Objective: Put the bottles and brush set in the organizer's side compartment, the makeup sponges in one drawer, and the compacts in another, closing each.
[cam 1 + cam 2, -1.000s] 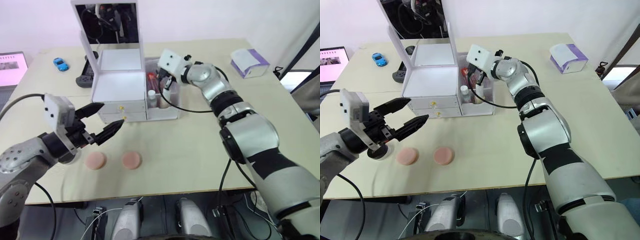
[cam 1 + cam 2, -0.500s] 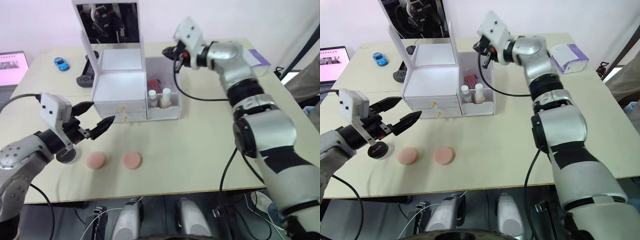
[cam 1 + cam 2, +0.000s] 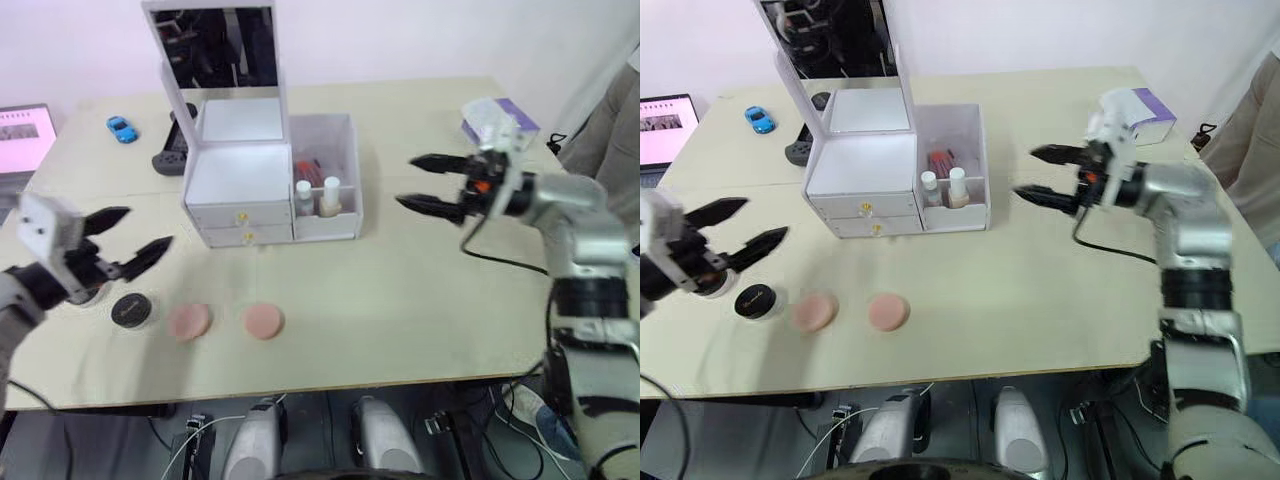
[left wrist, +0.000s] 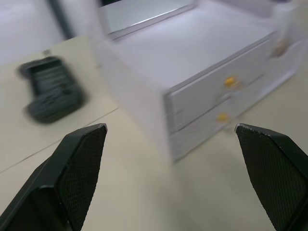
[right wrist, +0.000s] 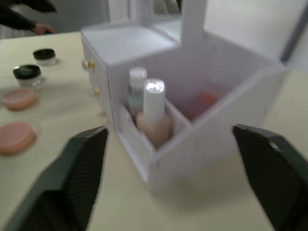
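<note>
Side compartment of the white plastic mirrored organizer (image 3: 240,190) looks loaded, I think. Both drawers shut. Two round pink sponges (image 3: 263,321) lie in front. Left gripper (image 3: 128,232) and right gripper (image 3: 420,182) spread wide, empty. Next I open a drawer.

A second compact (image 3: 712,289) sits half hidden behind the left gripper (image 3: 738,226), beside the black compact (image 3: 755,298). The red brush set (image 5: 204,102) inside the organizer (image 3: 895,170) is blurred beyond detail. The laptop (image 3: 22,135) left of the organizer is cut off by the edge.
</note>
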